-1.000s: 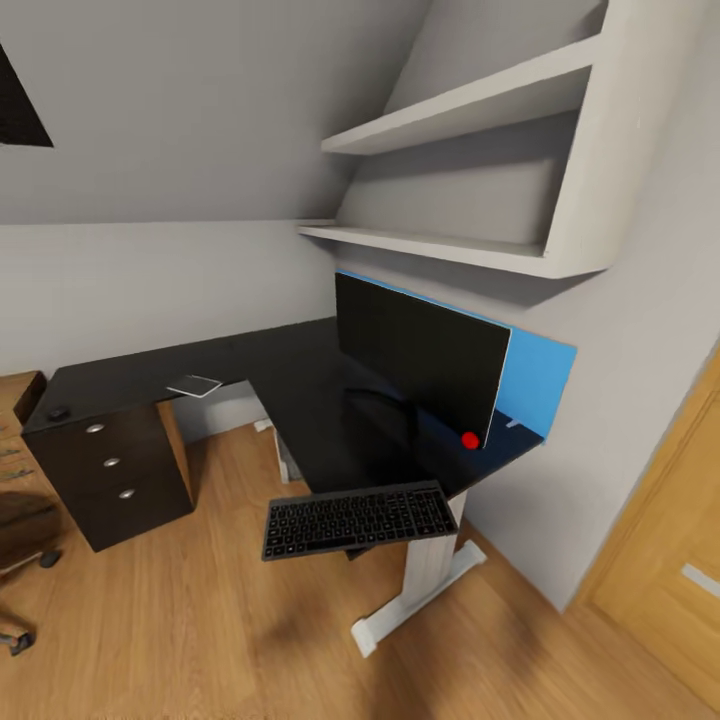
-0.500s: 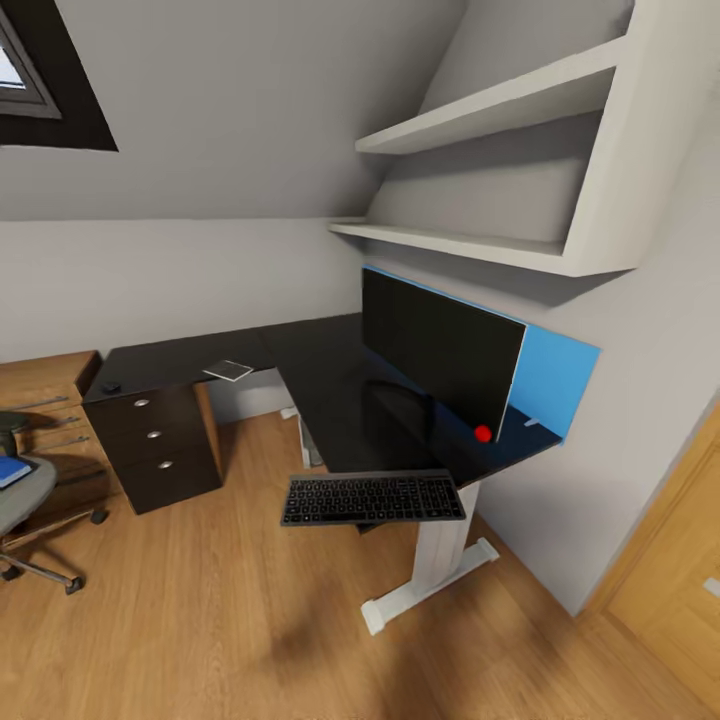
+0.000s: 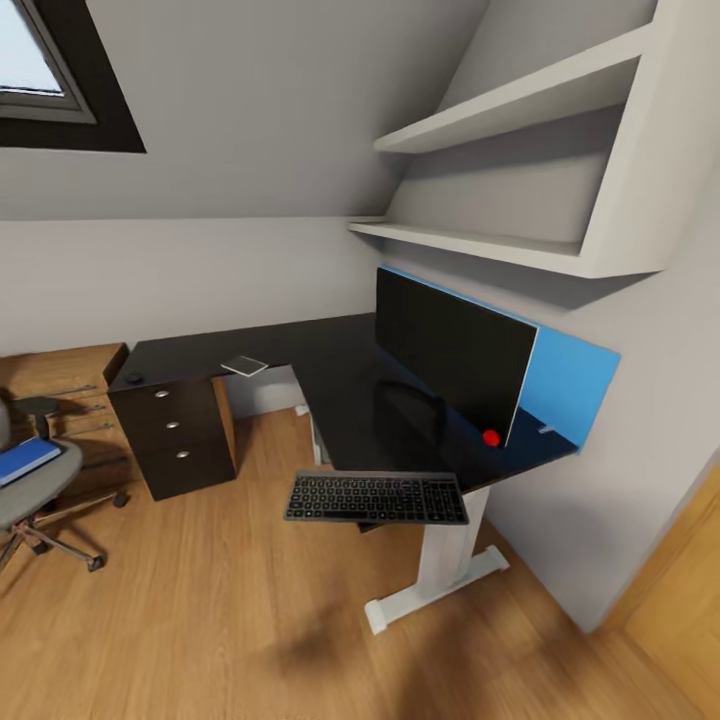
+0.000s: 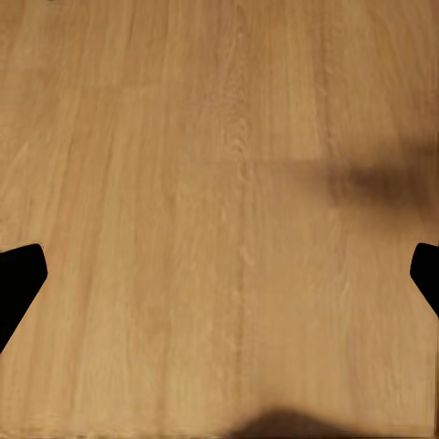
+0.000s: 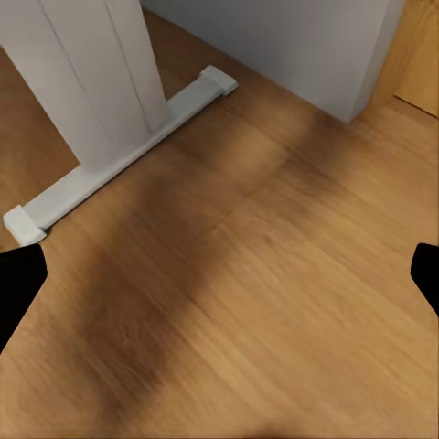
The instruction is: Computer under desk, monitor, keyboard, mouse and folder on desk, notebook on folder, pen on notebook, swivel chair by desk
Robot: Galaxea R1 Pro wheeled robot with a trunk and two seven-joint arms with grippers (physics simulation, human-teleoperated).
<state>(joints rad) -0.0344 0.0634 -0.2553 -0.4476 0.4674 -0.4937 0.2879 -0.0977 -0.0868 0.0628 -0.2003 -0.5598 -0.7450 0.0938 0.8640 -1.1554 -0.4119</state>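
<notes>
The monitor (image 3: 455, 355) stood on the black L-shaped tabletop (image 3: 330, 375). The keyboard (image 3: 376, 497) lay at the tabletop's front edge, below the monitor. Far along the tabletop were the notebook (image 3: 245, 365) and the mouse (image 3: 133, 378). The folder (image 3: 26, 459) lay on the swivel chair (image 3: 30, 490). The left jaws (image 4: 219, 283) and right jaws (image 5: 219, 283) stood wide apart above the wooden floor (image 4: 229, 183), holding nothing.

It was a home study nook under an attic roof: a sloped grey ceiling with a skylight (image 3: 45, 75), white wall shelves (image 3: 520, 180), a wooden floor (image 3: 200, 620), an L-shaped black bench (image 3: 330, 385) carrying a monitor (image 3: 450, 355), and a swivel chair (image 3: 35, 480) nearby.
</notes>
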